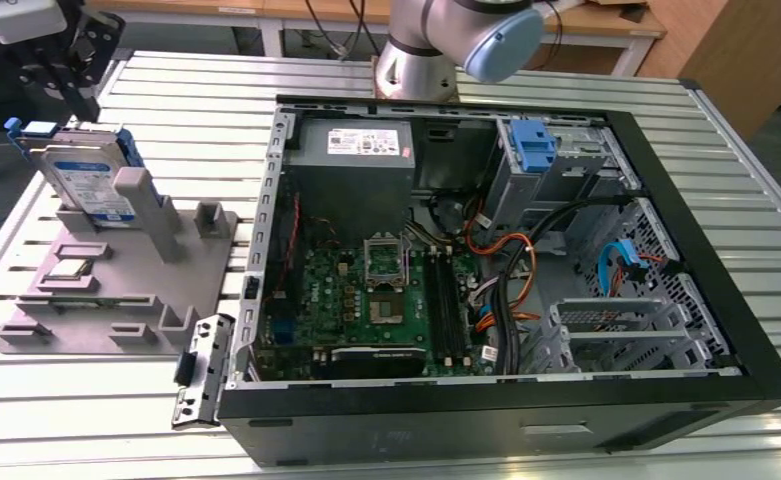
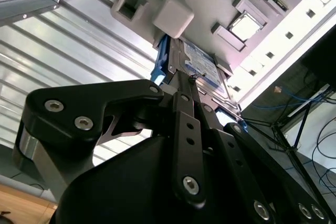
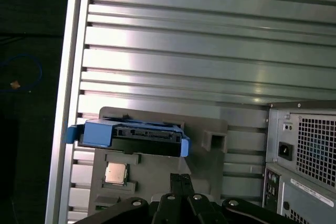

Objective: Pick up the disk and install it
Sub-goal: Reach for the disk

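Exterior view shows you the disk [image 1: 90, 180] standing on edge in a slot of the grey holder [image 1: 137, 275]. The holder lies on the slatted metal desk [image 1: 97, 410], toward the exterior view's left. The disk's white and blue label faces the camera, and its blue rails run along its edges. Your end effector [image 1: 86, 105] hangs just above the disk's upper edge. From this angle you cannot tell whether it touches the disk.

To the exterior view's right of the holder you have the open computer case [image 1: 497, 410] lying on its side. Inside it, at the far end, are a grey power-supply box [image 1: 350, 145] and an upright blue latch piece [image 1: 533, 145].

In the first wrist view you look down past the end effector [image 3: 181, 178]. Its two fingers are pressed together with nothing between them. Beyond them you see the disk [image 3: 128, 136] edge-on in the holder [image 3: 157, 163], with a small square chip [image 3: 116, 172] lying in a recess of the holder near it.

In the second wrist view the end effector [image 2: 185, 77] has its tips right by the disk [image 2: 202, 64], close to the blue rail on one side. The black linkages fold in toward each other behind the tips.
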Tool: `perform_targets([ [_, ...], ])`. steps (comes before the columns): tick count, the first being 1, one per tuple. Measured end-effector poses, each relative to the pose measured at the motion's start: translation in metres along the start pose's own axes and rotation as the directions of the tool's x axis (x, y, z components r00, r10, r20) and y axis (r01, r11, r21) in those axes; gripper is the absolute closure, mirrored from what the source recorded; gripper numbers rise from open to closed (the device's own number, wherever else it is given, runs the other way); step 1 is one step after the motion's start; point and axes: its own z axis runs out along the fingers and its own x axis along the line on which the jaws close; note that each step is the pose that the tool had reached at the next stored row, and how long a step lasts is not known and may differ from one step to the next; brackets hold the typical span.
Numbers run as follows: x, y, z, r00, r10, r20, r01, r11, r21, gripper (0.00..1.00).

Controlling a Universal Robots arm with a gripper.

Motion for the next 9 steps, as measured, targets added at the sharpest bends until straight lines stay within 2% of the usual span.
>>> perform_targets([
  [9,0.0205,0.0099,0.0096,1.0,0.0,0.0,0.0,1.0,0.0,0.9],
])
